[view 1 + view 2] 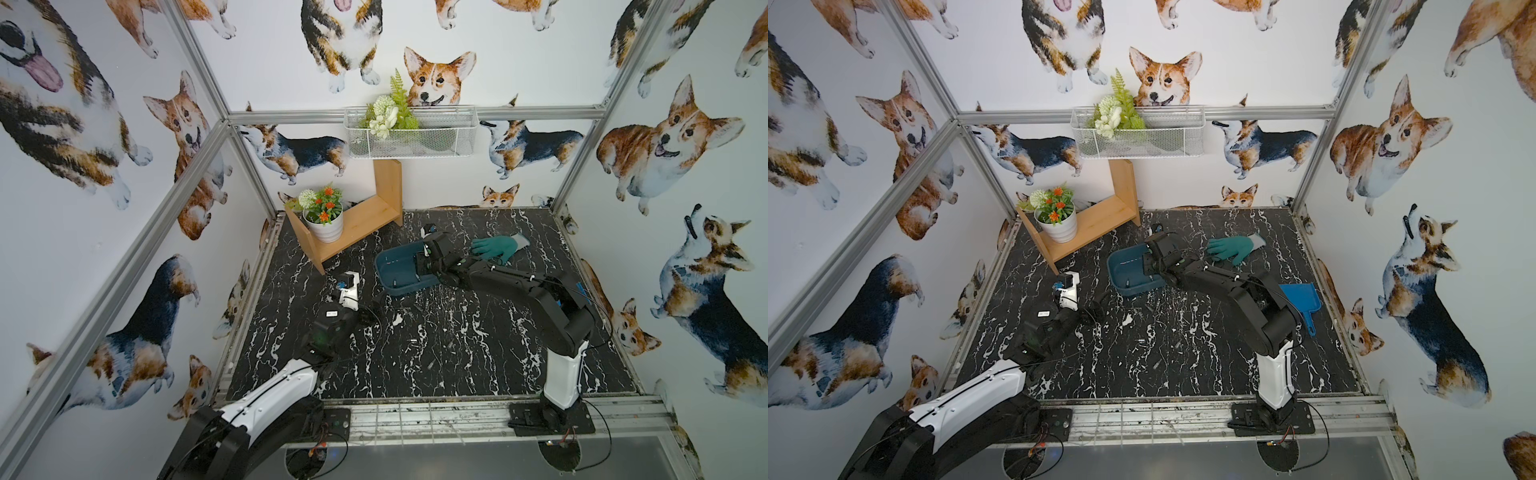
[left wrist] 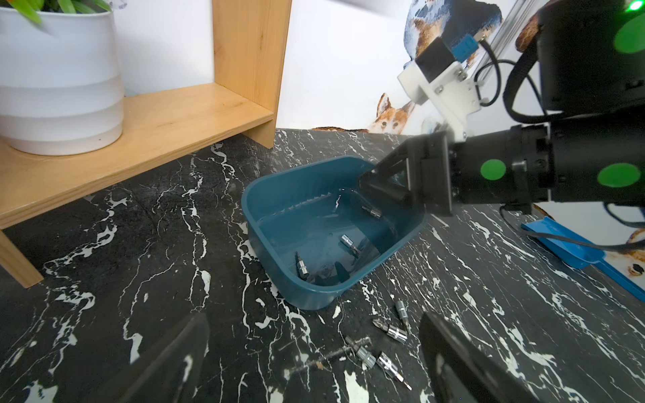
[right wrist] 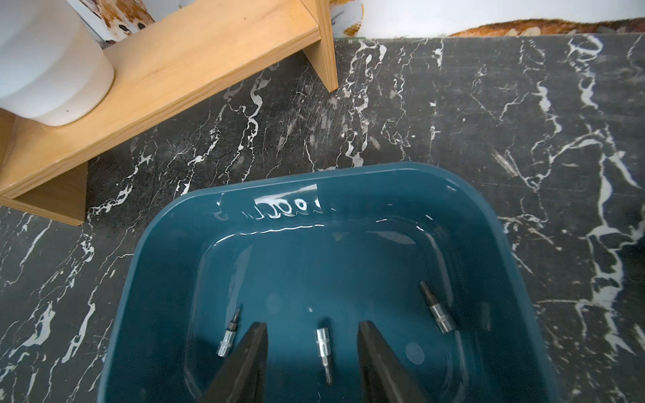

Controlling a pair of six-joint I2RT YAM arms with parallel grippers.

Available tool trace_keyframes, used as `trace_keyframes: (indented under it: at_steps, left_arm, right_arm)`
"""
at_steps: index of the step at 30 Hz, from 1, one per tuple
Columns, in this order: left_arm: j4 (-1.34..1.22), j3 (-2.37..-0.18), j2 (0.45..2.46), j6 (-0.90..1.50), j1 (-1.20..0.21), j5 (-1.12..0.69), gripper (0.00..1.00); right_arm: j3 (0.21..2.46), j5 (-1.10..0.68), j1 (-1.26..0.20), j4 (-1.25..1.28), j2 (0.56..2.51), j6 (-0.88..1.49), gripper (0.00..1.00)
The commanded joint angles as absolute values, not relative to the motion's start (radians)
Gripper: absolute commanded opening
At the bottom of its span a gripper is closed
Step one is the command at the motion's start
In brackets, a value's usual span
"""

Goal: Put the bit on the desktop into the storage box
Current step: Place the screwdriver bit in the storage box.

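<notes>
1. Found the storage box (image 1: 382,270) (image 1: 1115,270) sitting flat on the black marble desktop (image 1: 457,353), toward the back and just in front of the wooden shelf (image 1: 361,224). Confirmed in both top views.
2. Found the right gripper (image 3: 312,325) reaching in over the box interior, fingers (image 3: 251,356) parted and clamped on nothing.
3. Counted three bits inside the box in the right wrist view:
   - middle bit (image 3: 323,343), directly between the parted fingers and touching neither;
   - left-hand bit (image 3: 227,338), just beside one finger;
   - third bit (image 3: 438,312), off to the other side near the box wall.
4. Cannot tell whether the middle bit rests on the box floor or hangs clear of it. Noted slight blur in the right wrist view. In the left wrist view, noted it between the other two bits.
5. Found the loose bits (image 2: 391,328) in a small cluster on the desktop, outside the box and just beside its near wall. Noted a thin rod-like piece among them, too indistinct to identify.
6. Found the left gripper (image 2: 314,317) low over the desktop, facing the box and the cluster, fingers (image 2: 181,349) spread wide and holding nothing.
7. Logged surroundings:
   - green glove (image 1: 498,245) lying on the desktop beside the box, beyond the right arm;
   - blue scoop (image 1: 1302,297) at the right side of the desktop, partly hidden by that arm;
   - white flower pot (image 1: 326,228) standing on the shelf;
   - wire basket (image 1: 436,137) hung on the back wall above.
</notes>
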State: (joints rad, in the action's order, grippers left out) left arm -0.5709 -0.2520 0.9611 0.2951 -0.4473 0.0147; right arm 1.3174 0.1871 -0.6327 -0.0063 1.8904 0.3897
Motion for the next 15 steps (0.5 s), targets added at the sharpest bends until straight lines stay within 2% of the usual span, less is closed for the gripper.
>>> trace_keyframes:
  at_steps: [1, 7, 15]
  left_arm:
    - [-0.605, -0.25, 0.957, 0.28, -0.446, -0.002, 1.0]
    - [-0.589, -0.265, 0.954, 0.265, -0.449, -0.051, 1.0]
    - [-0.374, -0.371, 0.928, 0.216, -0.501, -0.041, 1.0]
  right_arm:
    - [1.281, 0.21, -0.63, 0.004, 1.828, 0.368, 0.52]
    - [1.102, 0.215, -0.627, 0.043, 1.638, 0.332, 0.58]
    - [0.755, 0.257, -0.626, 0.175, 1.309, 0.324, 0.65]
